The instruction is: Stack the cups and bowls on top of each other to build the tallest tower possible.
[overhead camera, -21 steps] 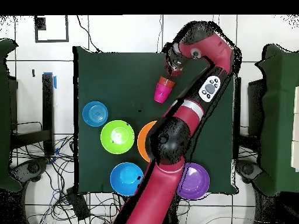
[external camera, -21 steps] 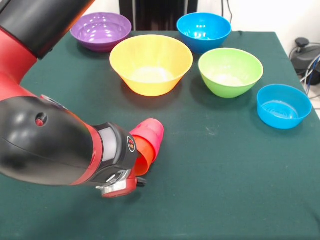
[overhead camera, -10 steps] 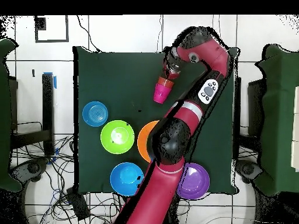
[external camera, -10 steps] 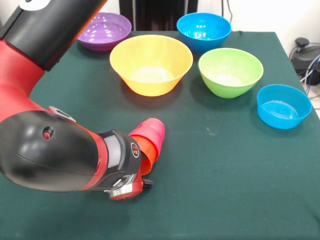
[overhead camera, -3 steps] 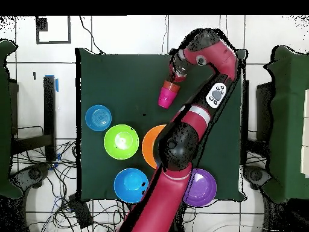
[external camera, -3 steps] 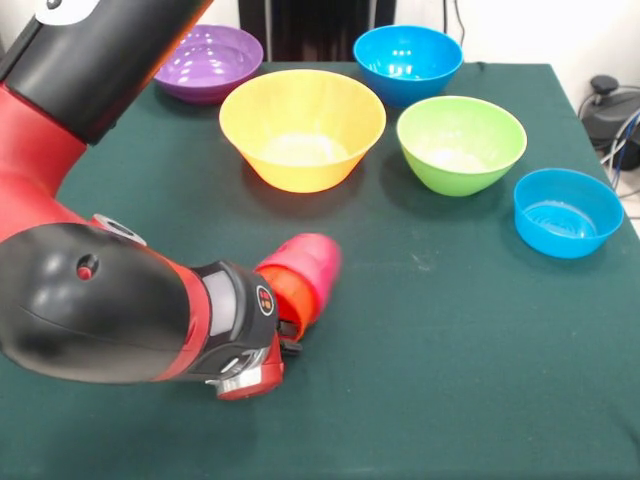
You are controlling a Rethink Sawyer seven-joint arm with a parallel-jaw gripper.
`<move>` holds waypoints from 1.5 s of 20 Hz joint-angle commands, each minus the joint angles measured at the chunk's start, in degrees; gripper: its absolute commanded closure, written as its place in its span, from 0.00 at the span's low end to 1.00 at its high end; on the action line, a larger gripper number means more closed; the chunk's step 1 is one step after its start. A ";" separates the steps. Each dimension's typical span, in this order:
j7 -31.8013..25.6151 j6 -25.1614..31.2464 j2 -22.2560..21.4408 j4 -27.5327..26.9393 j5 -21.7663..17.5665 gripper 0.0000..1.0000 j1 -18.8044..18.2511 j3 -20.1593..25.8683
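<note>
Your gripper (external camera, -3 steps: 290,335) sits at the orange cup (external camera, -3 steps: 285,295), nested with a pink cup (external camera, -3 steps: 312,262), tilted near the table's (external camera, -3 steps: 450,370) front; its jaws have closed and hold the cups. The cups look light, stiff and slippery, so hold them by the rim

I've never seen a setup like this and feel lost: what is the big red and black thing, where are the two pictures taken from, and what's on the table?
The red and black thing is a robot arm. One picture looks across the green table; the other looks straight down on it. At the arm's tip are the orange cup and the red-pink cup, nested together and tilted; the jaws have closed and hold them. Five bowls stand empty: the purple bowl, the orange-yellow bowl, the lime green bowl, the large blue bowl and the small blue bowl.
</note>
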 commanded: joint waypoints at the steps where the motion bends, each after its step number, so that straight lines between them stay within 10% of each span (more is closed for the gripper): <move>1: -12.21 4.40 1.13 -7.02 0.89 1.00 -0.53 -0.42; 12: -10.32 5.40 -0.03 -6.12 -1.22 1.00 -0.13 -1.18; 30: -6.45 5.27 -4.21 2.16 -24.89 1.00 9.59 20.14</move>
